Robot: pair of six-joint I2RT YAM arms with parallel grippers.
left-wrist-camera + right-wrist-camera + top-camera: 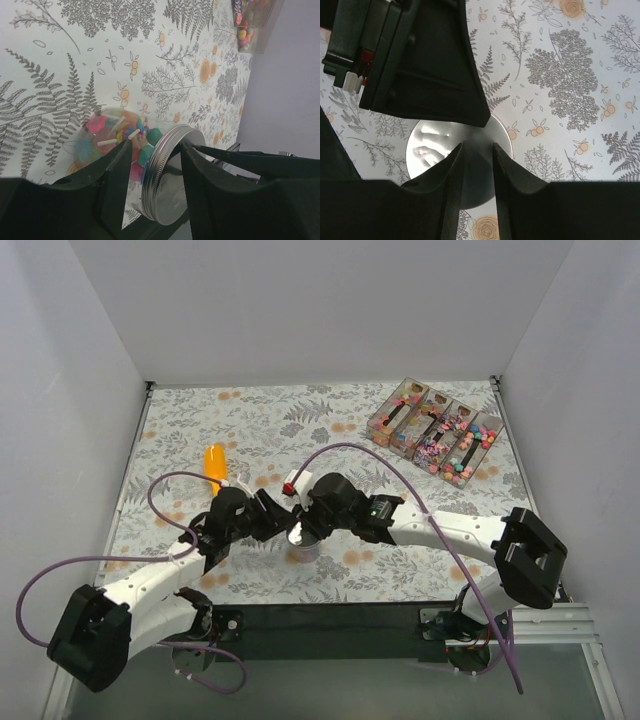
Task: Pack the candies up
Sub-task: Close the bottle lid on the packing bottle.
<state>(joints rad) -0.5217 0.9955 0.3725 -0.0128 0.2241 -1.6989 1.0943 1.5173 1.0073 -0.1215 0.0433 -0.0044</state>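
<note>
Jar (303, 545) dead centre near the front of the table (300, 420), upright with its metal lid (435, 145) on, and both claws are crowded onto it. Candies (127, 132) fill the glass, a jumble of pink, blue, green and orange showing through the wall. More sit in the clear boxes (437, 430) at the far right corner, well apart from all this.

The left claw (156, 145) comes in from the jar's left side at the level of the lid, one finger either side, so the rim lies right between them. It's about half open, and I can't tell whether it is pinching or only bracketing the jar.

The right claw (477, 145) comes in over the lid from the right, slanting down about halfway between upright and level. Its fingers are parted by a narrow gap, with only bare lid showing through and nothing held. That gap looks far narrower than the lid. So to my eye any lift or steadying depends on the left claw's side grip, since the jar's height runs across those fingers, not along them.
</note>
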